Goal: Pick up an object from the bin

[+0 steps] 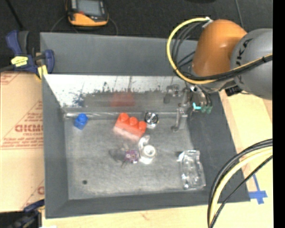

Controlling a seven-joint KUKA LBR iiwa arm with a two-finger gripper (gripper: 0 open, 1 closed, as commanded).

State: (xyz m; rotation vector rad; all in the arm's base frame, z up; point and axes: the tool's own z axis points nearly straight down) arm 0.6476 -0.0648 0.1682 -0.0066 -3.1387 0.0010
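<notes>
Bin (54, 146), left to right: small blue piece (80, 121) by the back wall, orange stud block (129, 126), a dark purple bit (128, 156) touching a white cap (147, 152), and a shiny round metal piece (152, 118). Tool (179, 122) hangs at back right. Can't tell if it's released or clenched; nothing seen in it. Likeliest pick is the metal piece, just left of the tool. Clear plastic part (191, 168) lies nearer the front.
</notes>
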